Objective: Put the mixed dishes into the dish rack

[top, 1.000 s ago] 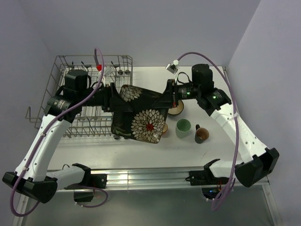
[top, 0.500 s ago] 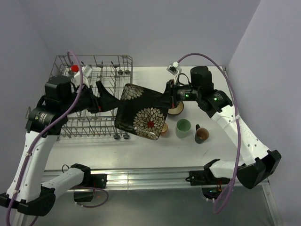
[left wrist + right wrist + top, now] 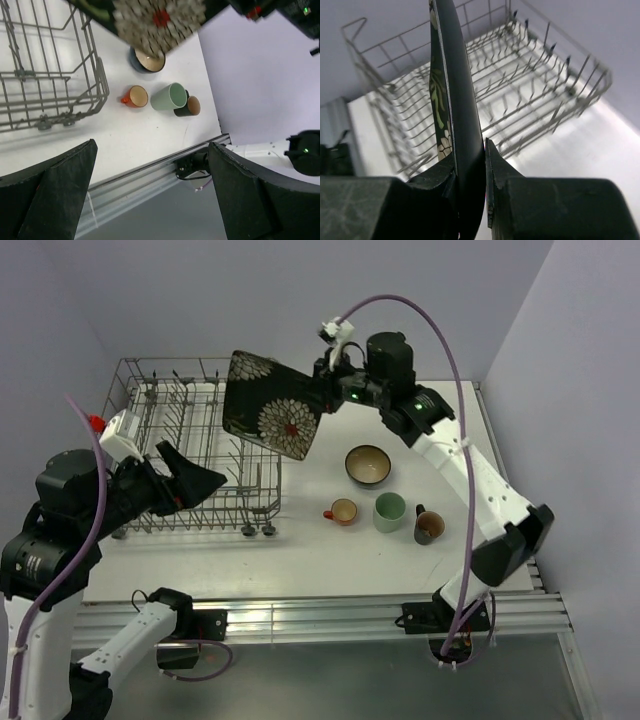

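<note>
Left tool (image 3: 152, 145) has drawn back toward me and the dark square plate (image 3: 272, 405) has risen over the dish rack (image 3: 150, 400).
Nearest me, my left tool hangs with fingers wide apart, empty, above the rack's near side. On the bench (image 3: 300, 540), right of the rack, stand the small brown cup (image 3: 428, 527), pale green mug (image 3: 389, 511) and orange-red cup (image 3: 342, 511), with the blue bowl (image 3: 368, 465) behind. Farthest, my right tool (image 3: 470, 155) is clamped on the plate's edge, holding it tilted above the rack's right side.
</note>
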Action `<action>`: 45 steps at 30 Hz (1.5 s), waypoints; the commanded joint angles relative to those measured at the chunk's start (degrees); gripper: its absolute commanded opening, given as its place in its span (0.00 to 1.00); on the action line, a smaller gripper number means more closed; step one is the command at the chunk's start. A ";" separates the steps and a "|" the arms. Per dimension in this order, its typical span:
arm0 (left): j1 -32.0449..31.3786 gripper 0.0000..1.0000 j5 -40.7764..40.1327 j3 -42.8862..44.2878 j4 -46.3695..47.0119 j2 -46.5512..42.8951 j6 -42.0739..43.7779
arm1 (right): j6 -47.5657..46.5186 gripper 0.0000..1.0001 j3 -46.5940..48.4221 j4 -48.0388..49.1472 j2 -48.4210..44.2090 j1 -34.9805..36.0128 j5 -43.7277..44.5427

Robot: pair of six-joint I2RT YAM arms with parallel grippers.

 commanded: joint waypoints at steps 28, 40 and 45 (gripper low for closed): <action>0.05 0.99 -1.50 -9.87 -7.79 -8.34 -2.57 | -41.98 0.00 34.15 26.49 34.81 8.73 6.38; 0.05 0.99 -4.58 -13.04 -9.54 -10.53 -5.55 | -42.52 0.00 35.91 42.49 46.14 8.29 3.20; 0.14 0.99 -3.87 -14.01 -9.28 -10.36 -4.68 | -44.36 0.00 37.58 43.03 48.61 8.29 4.16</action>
